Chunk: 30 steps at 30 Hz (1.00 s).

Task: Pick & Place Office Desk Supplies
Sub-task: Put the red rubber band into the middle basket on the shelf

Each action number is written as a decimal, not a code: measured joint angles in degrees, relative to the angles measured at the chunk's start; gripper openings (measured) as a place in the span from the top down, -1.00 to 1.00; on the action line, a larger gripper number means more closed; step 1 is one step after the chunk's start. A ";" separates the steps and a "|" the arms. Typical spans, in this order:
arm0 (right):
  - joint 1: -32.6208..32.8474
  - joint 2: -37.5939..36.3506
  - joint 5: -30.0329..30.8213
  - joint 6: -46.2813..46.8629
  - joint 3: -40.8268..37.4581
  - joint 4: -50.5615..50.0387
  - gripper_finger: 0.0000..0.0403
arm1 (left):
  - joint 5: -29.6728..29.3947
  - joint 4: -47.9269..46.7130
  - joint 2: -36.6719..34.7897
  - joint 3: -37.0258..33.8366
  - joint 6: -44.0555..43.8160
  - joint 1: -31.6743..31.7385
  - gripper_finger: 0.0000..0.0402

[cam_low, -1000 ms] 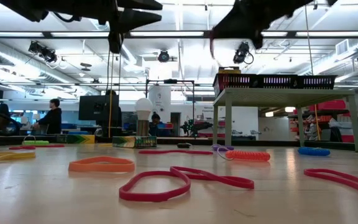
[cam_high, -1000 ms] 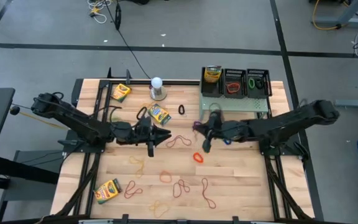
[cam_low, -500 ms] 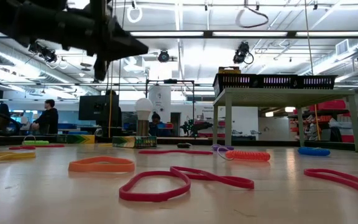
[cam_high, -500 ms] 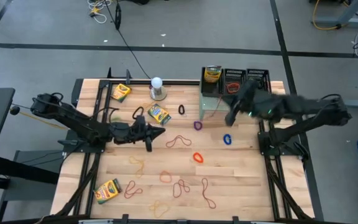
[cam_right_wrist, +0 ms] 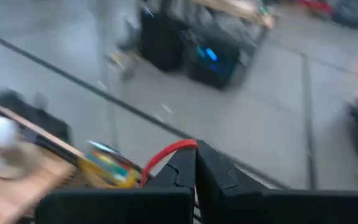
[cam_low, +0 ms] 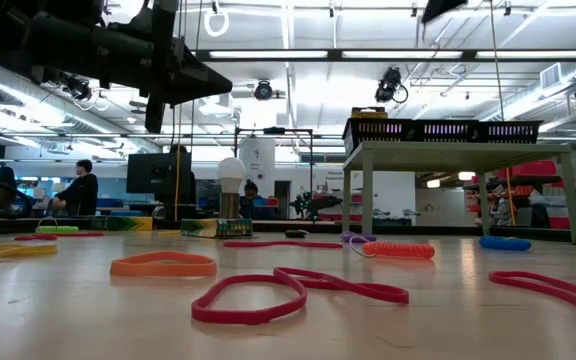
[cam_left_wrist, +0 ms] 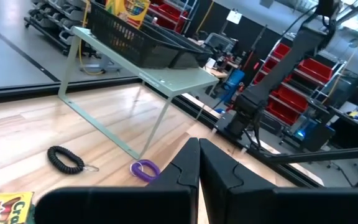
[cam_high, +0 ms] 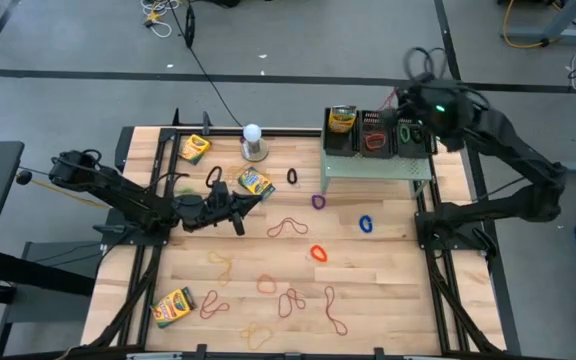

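Observation:
Three black mesh baskets (cam_high: 376,132) stand in a row on the pale green riser (cam_high: 373,167) at the far right. The left one holds a crayon box (cam_high: 342,120). My right gripper (cam_high: 408,112) hovers above them, shut on a red rubber band (cam_right_wrist: 163,155). My left gripper (cam_high: 264,192) is shut on nothing, above the table beside a crayon box (cam_high: 255,181) that lies flat; whether it touches the box I cannot tell. Two more crayon boxes (cam_high: 194,148) (cam_high: 173,307) and several band loops (cam_high: 288,226) lie on the table. My right gripper pinches the red rubber band between its two shut fingers. The stretch it holds (cam_right_wrist: 182,147) lies right at the fingertips, and the rest of the loop arcs out to one side of them. The band is lifted clear, high above the table.
A white ball on a metal base (cam_high: 253,138) stands at the far edge. A black coil (cam_high: 293,177), a purple one (cam_high: 318,201), a blue one (cam_high: 366,224) and an orange band (cam_high: 318,252) lie mid-table. More loops (cam_high: 293,300) lie toward the near edge.
My right gripper has risen from the middle of the table and swung toward the far right edge, over the baskets, carrying the red band. My left gripper has shut on nothing, sunk a little and moved toward the crayon box at the far side.

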 joint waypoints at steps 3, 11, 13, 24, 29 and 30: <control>-4.57 3.90 -0.18 2.54 -0.04 -4.05 0.99 | -0.19 -0.02 0.00 0.00 -0.20 -0.17 0.97; -10.20 13.47 -1.98 9.59 -0.08 -11.60 0.99 | -0.24 0.00 0.00 0.00 -0.57 -0.17 0.97; -10.70 14.66 -2.33 11.20 -0.08 -12.52 0.99 | -0.24 -0.01 0.00 0.00 -0.57 -0.17 0.97; -13.39 15.48 -11.10 22.09 -0.08 -19.78 0.97 | -0.24 -0.17 0.00 0.00 -0.42 -0.17 0.97; -13.48 16.39 -13.93 25.40 -0.08 -19.65 0.81 | -0.24 -0.55 0.00 0.00 -0.42 -0.17 0.97; -13.48 16.51 -13.99 25.94 -0.08 -19.70 0.76 | -0.24 -0.57 0.00 0.00 -0.42 -0.17 0.97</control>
